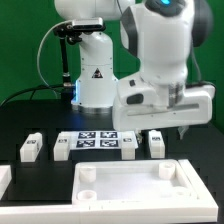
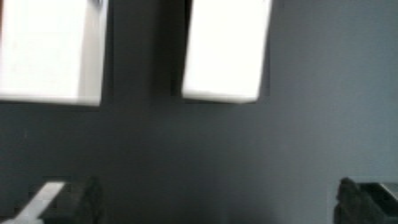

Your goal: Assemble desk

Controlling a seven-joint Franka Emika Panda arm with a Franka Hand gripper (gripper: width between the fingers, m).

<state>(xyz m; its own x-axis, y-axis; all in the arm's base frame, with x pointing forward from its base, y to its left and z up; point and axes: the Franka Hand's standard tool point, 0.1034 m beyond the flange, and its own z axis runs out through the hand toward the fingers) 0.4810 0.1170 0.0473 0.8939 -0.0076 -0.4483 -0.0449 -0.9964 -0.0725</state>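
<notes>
So the wide flat white plastic top panel (image 1: 130,190) of the model sits on the black desk (image 1: 25,118), right at the near edge of the exterior view. Its raised rim faces up and round sockets show near its corners.

Behind it there's a row across the desk. A short square white plastic leg post (image 1: 32,147) is on the exterior view's left, with another leg post (image 1: 62,148) just beside it. Then comes the thin white marker board (image 1: 98,142), then a third leg post (image 1: 155,142) toward the exterior view's right. They all lie apart from the top panel's back edge, with a dark strip of bare desk between.

The big glossy white robot arm (image 1: 150,50) hangs its end effector (image 1: 186,127) above the right end of that row, off the desk. In the wrist view the end effector (image 2: 217,200) is released: fingertips (image 2: 63,198) spread wide, nothing between them but dark desk (image 2: 214,150), so loads of free room there. Beyond them sit one blurry white block (image 2: 50,50) and a second white block (image 2: 228,50), straight-edged with a dark gap between. Can't tell which parts they are.
</notes>
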